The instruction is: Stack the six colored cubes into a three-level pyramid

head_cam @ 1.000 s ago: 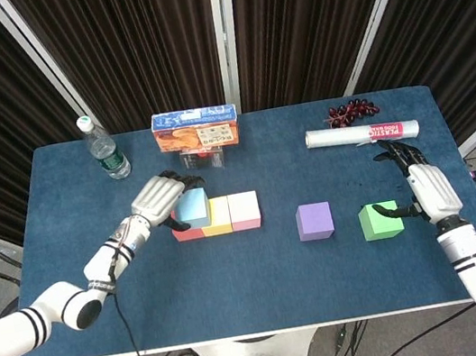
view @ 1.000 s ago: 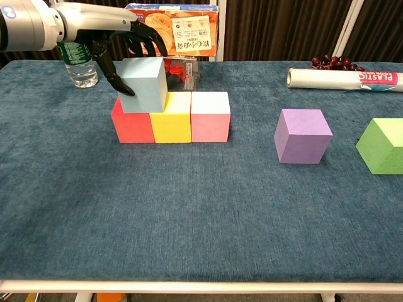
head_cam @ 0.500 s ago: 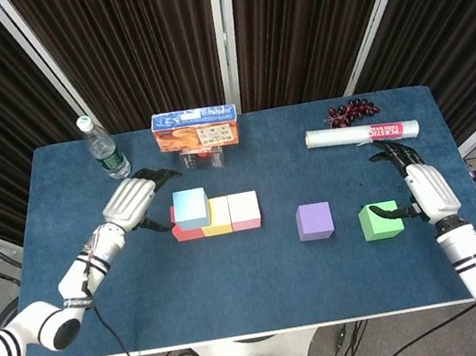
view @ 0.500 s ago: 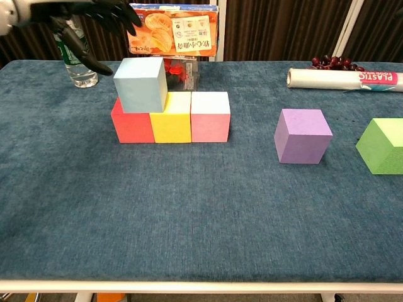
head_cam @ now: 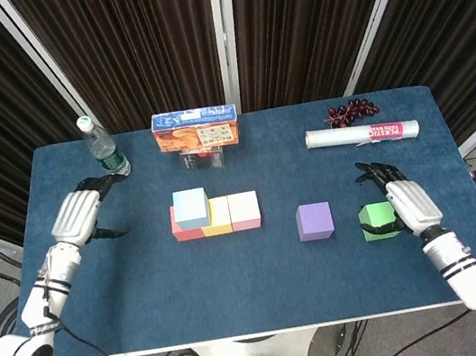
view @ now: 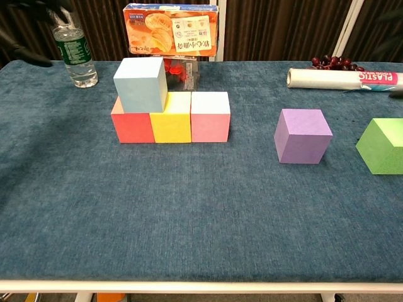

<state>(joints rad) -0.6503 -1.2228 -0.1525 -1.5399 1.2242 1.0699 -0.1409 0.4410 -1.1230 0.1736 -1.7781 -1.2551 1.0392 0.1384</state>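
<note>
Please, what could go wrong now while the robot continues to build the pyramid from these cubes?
1. The blue cube sits over the red cube and the yellow cube, but more toward the red one. The second level may end uneven.
2. The right hand is over the green cube near the table's right edge. A poor grasp could push it off.
3. The purple cube lies between the green cube and the stack, so it could be knocked during carrying.

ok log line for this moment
base row: 3 | blue cube: on level two | left robot hand: empty | right robot hand: over green cube
</note>
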